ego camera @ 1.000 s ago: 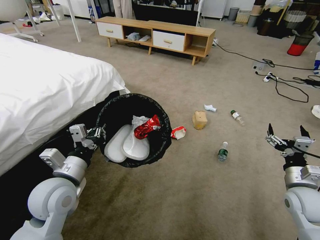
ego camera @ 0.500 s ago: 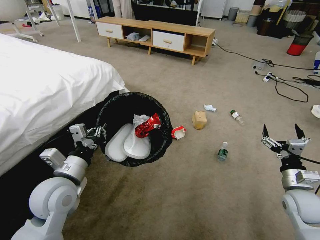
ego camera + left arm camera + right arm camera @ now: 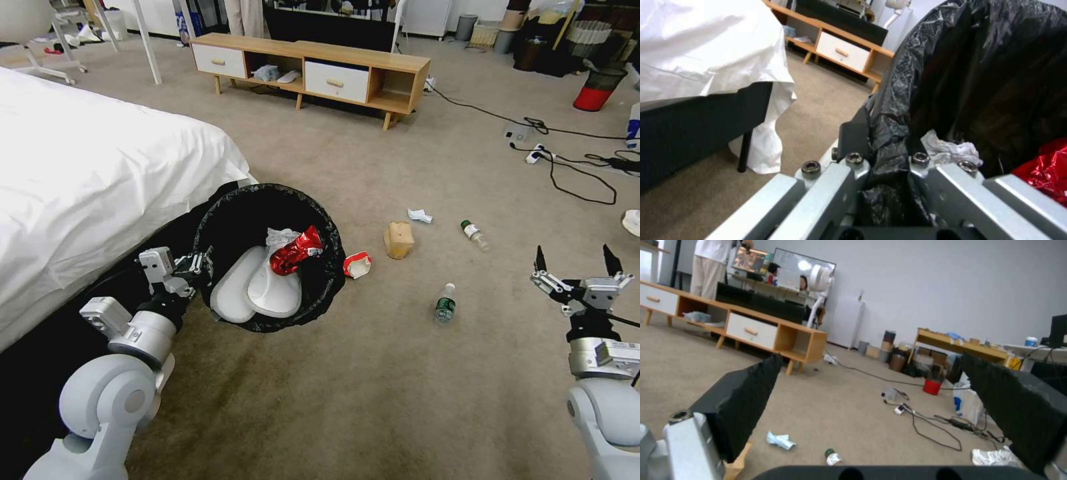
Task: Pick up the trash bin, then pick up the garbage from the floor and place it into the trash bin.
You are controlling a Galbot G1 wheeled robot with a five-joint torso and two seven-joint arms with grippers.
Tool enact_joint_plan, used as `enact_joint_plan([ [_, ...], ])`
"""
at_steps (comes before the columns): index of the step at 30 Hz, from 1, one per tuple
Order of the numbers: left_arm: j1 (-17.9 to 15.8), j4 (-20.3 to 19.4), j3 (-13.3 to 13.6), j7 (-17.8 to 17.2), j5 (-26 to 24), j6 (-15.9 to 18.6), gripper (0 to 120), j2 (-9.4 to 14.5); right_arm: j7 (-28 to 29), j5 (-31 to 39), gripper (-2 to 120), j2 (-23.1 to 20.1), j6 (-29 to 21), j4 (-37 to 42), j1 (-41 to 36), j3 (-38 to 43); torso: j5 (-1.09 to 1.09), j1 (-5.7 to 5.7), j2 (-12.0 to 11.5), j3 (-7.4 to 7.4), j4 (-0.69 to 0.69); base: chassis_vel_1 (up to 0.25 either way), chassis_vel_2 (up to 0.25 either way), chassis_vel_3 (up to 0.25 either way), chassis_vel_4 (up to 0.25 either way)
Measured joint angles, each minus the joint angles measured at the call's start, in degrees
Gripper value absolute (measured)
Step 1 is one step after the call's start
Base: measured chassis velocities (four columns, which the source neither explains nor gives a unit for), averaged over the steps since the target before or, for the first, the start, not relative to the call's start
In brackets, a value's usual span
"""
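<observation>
The trash bin [image 3: 331,277], lined with a black bag, hangs tilted beside the bed. My left gripper [image 3: 199,264] is shut on its rim, and in the left wrist view the left gripper [image 3: 887,146] pinches the liner. Inside lie a crumpled red foil bag, a tissue [image 3: 951,150] and two white slippers. On the carpet are a red-white paper cup [image 3: 357,265], a brown paper bag [image 3: 399,240], a white tissue [image 3: 420,215] and two bottles [image 3: 475,235] [image 3: 445,303]. My right gripper [image 3: 575,257] hovers open, right of the bottles.
The white bed [image 3: 100,167] fills the left side. A wooden cabinet [image 3: 320,67] stands at the back. Cables and power strips [image 3: 567,167] cross the floor at the right, near a red-and-black mesh bin [image 3: 600,87] and a white shoe [image 3: 632,222].
My right gripper swung slightly left and then back to the right, staying open. The left gripper and the bin have hardly moved.
</observation>
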Motion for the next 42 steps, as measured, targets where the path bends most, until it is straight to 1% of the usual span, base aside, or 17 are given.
enact_joint_plan([
  [21, 0.23, -0.09, -0.07, -0.07, 0.07, 0.00, 3, -0.40, -0.97, 1.50, 100, 0.42, -0.57, 0.26, -0.37, -0.38, 0.00, 0.00, 0.00, 0.00, 0.00, -0.010, 0.004, 0.006, -0.008],
  [42, -0.25, 0.74, -0.13, 0.47, 0.01, 0.08, 3, -0.32, -1.57, 1.94, 100, 0.57, -0.60, -0.40, 0.32, -0.79, 0.00, 0.00, 0.00, 0.00, 0.00, -0.070, 0.072, 0.067, -0.071],
])
